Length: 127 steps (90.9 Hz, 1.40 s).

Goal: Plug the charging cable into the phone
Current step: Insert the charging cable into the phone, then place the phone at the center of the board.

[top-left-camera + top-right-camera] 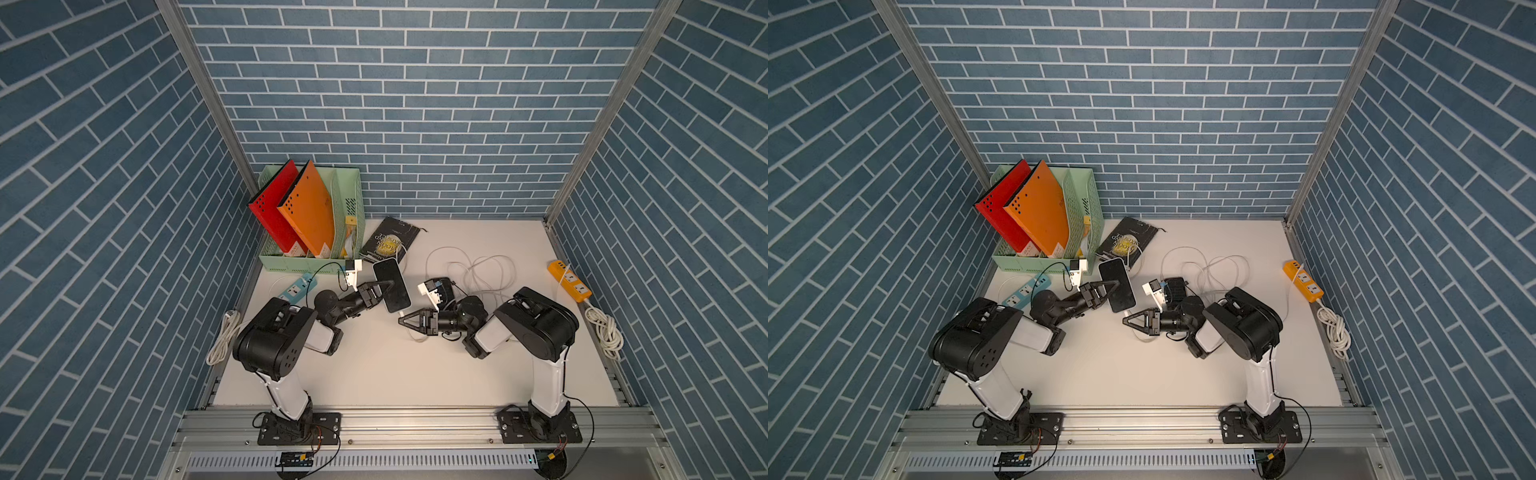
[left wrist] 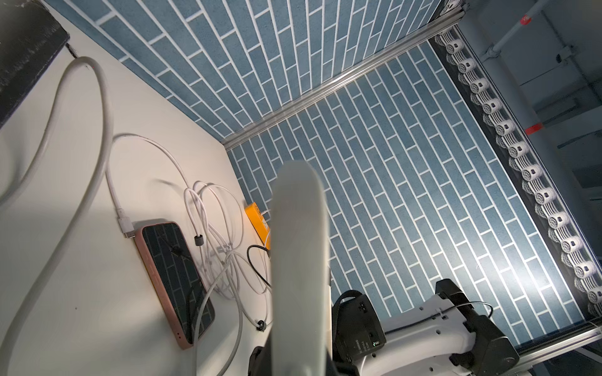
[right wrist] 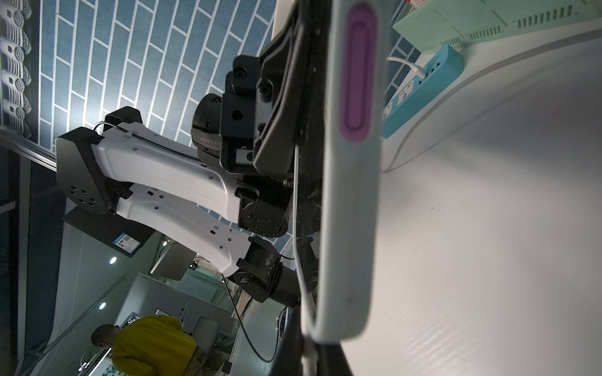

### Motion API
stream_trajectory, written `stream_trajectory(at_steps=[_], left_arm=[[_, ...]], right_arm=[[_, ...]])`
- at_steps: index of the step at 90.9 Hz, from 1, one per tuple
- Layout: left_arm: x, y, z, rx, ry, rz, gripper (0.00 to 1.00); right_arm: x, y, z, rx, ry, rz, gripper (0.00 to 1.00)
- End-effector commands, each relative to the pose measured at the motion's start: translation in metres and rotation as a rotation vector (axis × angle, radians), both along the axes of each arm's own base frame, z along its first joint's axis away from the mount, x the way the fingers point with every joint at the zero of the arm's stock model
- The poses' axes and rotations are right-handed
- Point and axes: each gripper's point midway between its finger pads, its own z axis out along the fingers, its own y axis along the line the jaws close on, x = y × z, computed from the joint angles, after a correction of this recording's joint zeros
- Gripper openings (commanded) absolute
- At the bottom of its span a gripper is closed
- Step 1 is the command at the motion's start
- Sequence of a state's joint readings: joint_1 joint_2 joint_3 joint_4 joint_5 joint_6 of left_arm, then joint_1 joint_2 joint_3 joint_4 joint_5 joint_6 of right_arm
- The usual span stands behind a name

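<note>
The phone (image 1: 392,272) (image 1: 1115,270), dark-screened in a pale case, is held above the table by my left gripper (image 1: 388,284) (image 1: 1115,284), which is shut on its middle. My right gripper (image 1: 401,321) (image 1: 1124,321) points at the phone's near end and is shut on the white charging cable (image 1: 419,338). The cable's plug (image 1: 402,312) touches that end; whether it is seated I cannot tell. In the right wrist view the phone's pale edge (image 3: 351,211) fills the middle, and the cable (image 3: 295,201) runs beside it into my right gripper (image 3: 311,358). In the left wrist view the phone's edge (image 2: 298,244) is a blur.
A green file rack (image 1: 291,264) with a red and an orange folder stands back left beside a black book (image 1: 388,239). A blue power strip (image 1: 295,289) lies left, an orange one (image 1: 568,280) right. Loose white cables (image 1: 478,274) coil mid-table. A pink phone (image 2: 176,283) lies there, a cable's plug loose by its corner.
</note>
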<state>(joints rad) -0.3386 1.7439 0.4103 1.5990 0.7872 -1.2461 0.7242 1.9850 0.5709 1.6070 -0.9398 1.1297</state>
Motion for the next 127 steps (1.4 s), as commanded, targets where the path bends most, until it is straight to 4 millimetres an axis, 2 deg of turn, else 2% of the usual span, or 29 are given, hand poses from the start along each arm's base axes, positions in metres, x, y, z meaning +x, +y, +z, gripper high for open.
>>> stream_trajectory(at_steps=[1,17,33,48,59,69,86,101,111,119,127], left_arm=[[-0.022,0.003,0.057,-0.084,-0.284,-0.03,0.0],[-0.021,0.002,0.056,-0.083,-0.281,-0.035,0.0],[-0.021,0.001,0.055,-0.084,-0.278,-0.036,0.0],[-0.021,0.003,0.057,-0.087,-0.28,-0.025,0.0],[-0.022,0.01,0.064,-0.096,-0.295,0.008,0.0],[-0.025,0.017,0.067,-0.1,-0.302,0.037,0.0],[-0.023,0.022,0.065,-0.102,-0.292,0.072,0.0],[-0.023,0.033,0.044,-0.08,-0.226,0.123,0.0],[-0.02,0.046,0.021,-0.046,-0.154,0.184,0.0],[-0.018,0.052,-0.001,0.002,-0.096,0.229,0.0],[-0.027,0.056,-0.01,0.007,-0.078,0.241,0.0]], right_arm=[[0.004,-0.004,0.049,0.177,-0.186,-0.007,0.0],[0.013,-0.003,0.062,0.202,-0.198,-0.014,0.0],[0.021,-0.001,0.064,0.209,-0.187,-0.019,0.01],[0.021,-0.003,0.065,0.205,-0.185,-0.016,0.21],[0.024,-0.016,0.05,0.171,-0.158,-0.063,0.4],[0.028,-0.029,0.035,0.133,-0.119,-0.108,0.47],[0.036,-0.051,0.028,0.102,-0.103,-0.191,0.52],[0.062,-0.068,0.023,0.002,-0.101,-0.306,0.5],[0.092,-0.075,-0.001,-0.284,-0.169,-0.458,0.5],[0.108,-0.091,-0.001,-0.43,-0.235,-0.563,0.51],[0.119,-0.108,-0.008,-0.559,-0.278,-0.65,0.53]])
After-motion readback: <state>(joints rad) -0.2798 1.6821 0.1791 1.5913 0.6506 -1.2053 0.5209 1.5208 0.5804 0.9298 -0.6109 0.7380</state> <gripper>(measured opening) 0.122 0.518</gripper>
